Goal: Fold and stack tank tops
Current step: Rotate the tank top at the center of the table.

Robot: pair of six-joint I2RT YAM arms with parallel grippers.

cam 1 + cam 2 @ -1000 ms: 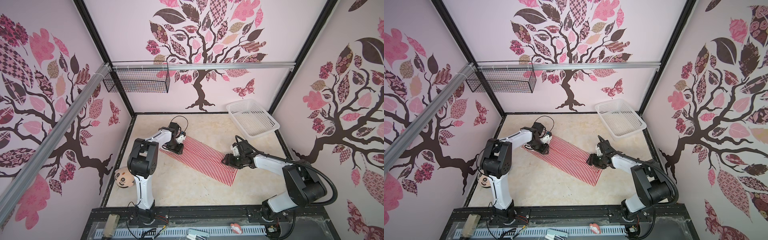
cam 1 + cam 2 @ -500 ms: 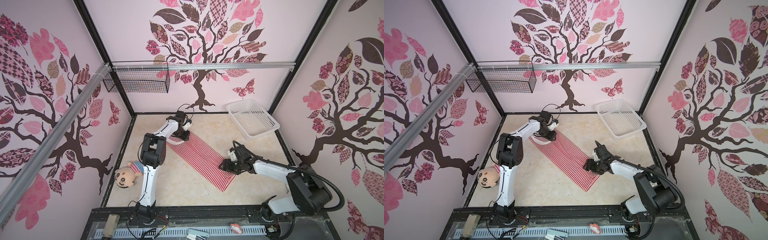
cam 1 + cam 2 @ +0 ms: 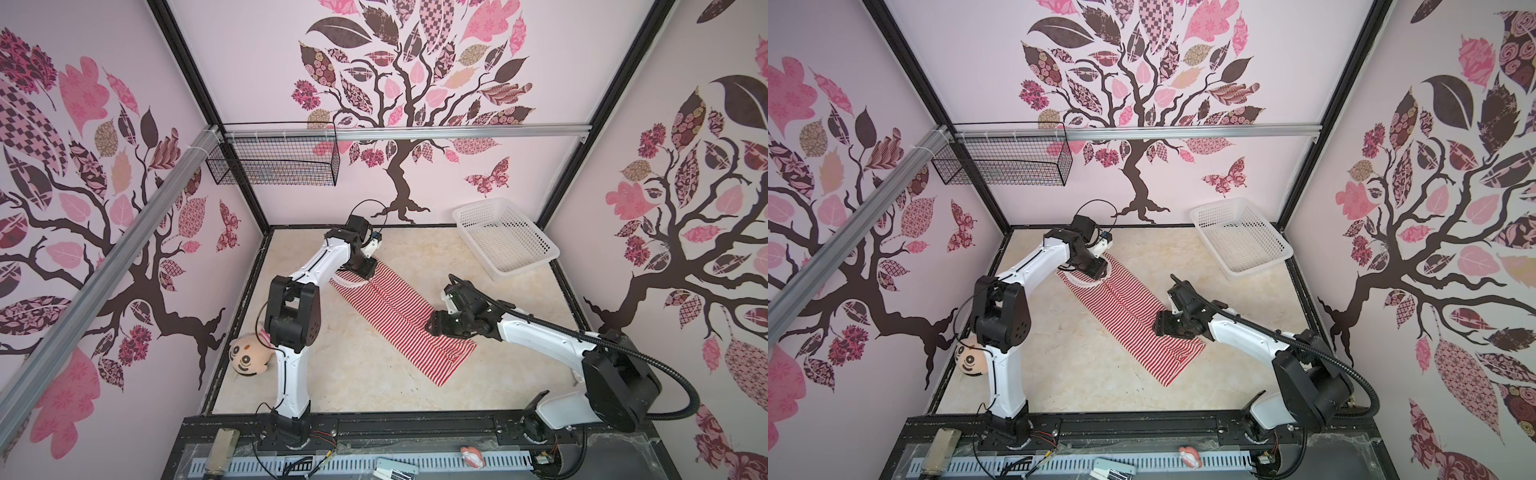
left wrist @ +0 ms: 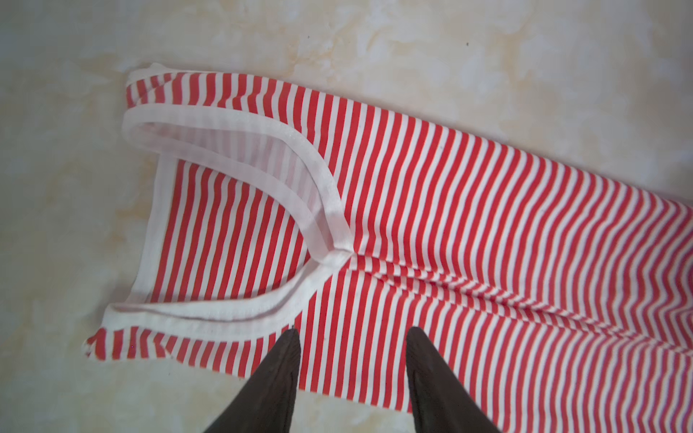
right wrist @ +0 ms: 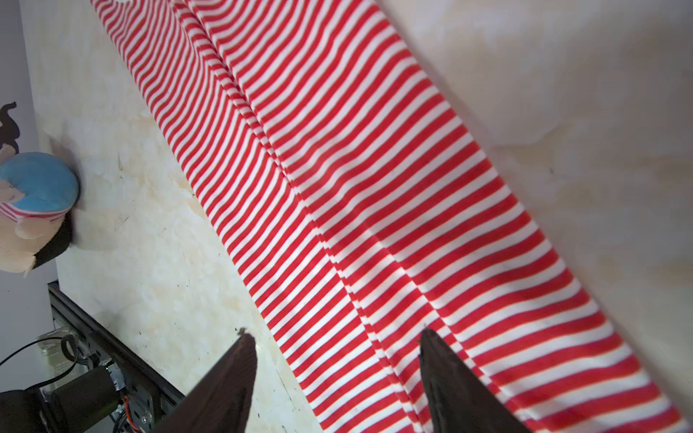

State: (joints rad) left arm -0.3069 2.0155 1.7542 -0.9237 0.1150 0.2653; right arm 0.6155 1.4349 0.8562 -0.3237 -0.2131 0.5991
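One tank top (image 3: pixel 399 320) (image 3: pixel 1129 316) of red-and-white stripes lies flat on the table, folded lengthwise into a long strip running from back left to front right. Its white-trimmed neck and armholes (image 4: pixel 240 150) are at the far end. There my left gripper (image 3: pixel 365 270) (image 4: pixel 353 333) hovers open, both fingertips over the striped fabric beside the trim. My right gripper (image 3: pixel 432 326) (image 5: pixel 336 334) is open over the strip's near half (image 5: pixel 356 187), with one fingertip above the fabric and one above bare table. Neither holds anything.
A white perforated basket (image 3: pixel 505 245) (image 3: pixel 1239 241) stands at the back right corner. A plush doll (image 3: pixel 248 357) (image 5: pixel 33 210) lies at the left wall by the left arm's base. A black wire basket (image 3: pixel 274 166) hangs on the back wall. A black rail (image 3: pixel 415 424) borders the front.
The strip has swung so its near end lies closer to the front. My left gripper moved toward the back wall, my right up and to the left. Both jaws have spread a little.
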